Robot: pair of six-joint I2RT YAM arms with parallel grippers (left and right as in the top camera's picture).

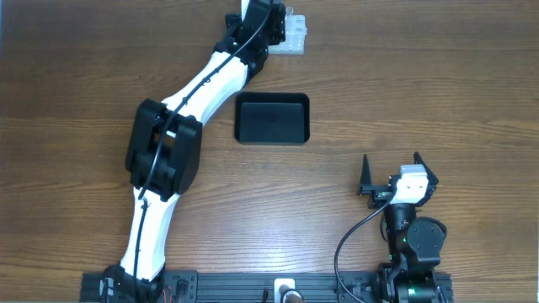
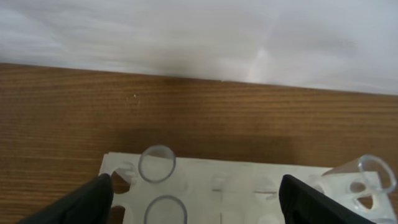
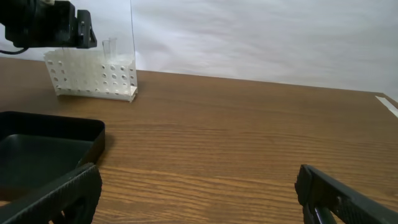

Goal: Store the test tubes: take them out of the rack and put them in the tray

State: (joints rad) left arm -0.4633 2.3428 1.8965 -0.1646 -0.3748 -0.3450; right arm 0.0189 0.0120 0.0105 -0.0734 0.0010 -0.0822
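Observation:
A white test tube rack point(image 1: 289, 36) stands at the far edge of the table, also seen as the rack point(image 3: 93, 76) and the rack point(image 2: 236, 190). Clear tubes point(image 2: 157, 164) stand in its holes; one tube point(image 2: 367, 177) leans at its end, and a tube point(image 3: 109, 48) pokes above it. My left gripper point(image 2: 198, 205) hovers open right above the rack, fingers either side of the tube openings. The black tray point(image 1: 272, 118) lies in the middle of the table with nothing in it. My right gripper point(image 1: 392, 175) rests open near its base, well away from the tray point(image 3: 43, 152).
The left arm point(image 1: 194, 93) stretches diagonally across the left half of the wooden table. A white wall point(image 2: 199, 37) stands just behind the rack. Bare wood lies between the tray and the right gripper.

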